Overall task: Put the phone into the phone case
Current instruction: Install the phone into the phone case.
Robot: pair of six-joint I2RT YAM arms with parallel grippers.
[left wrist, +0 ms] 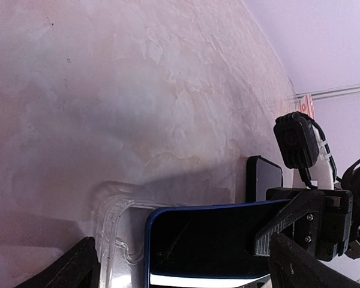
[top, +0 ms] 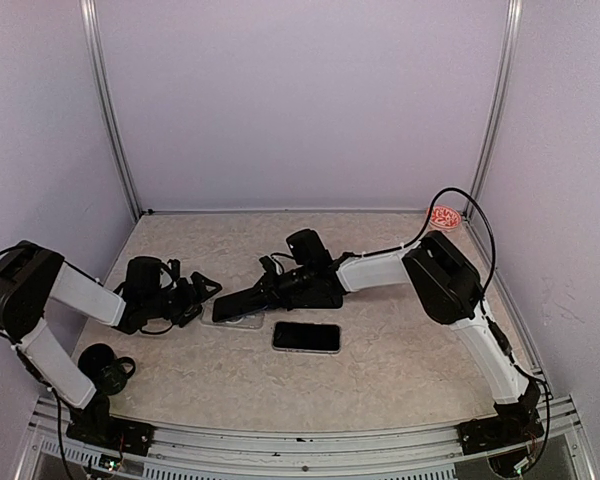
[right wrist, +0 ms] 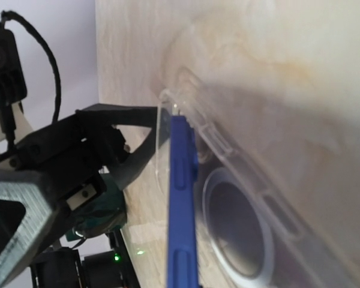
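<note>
My right gripper (top: 280,287) is shut on a blue-edged phone (top: 248,300) with a dark screen. It holds the phone tilted, with its left end over a clear phone case (top: 232,319) that lies on the table. In the left wrist view the phone (left wrist: 210,240) sits over the case (left wrist: 111,219), and a right finger (left wrist: 288,223) clamps it. In the right wrist view the phone's blue edge (right wrist: 181,204) stands just above the case (right wrist: 252,210). My left gripper (top: 202,293) is open and empty, its fingers spread on either side of the case's left end.
A second, black phone (top: 306,337) lies flat on the table to the right of the case and a little nearer the front, and another black thing shows in the left wrist view (left wrist: 264,175). A red-and-white round object (top: 446,216) sits at the back right corner. Walls close the table in at the back and sides.
</note>
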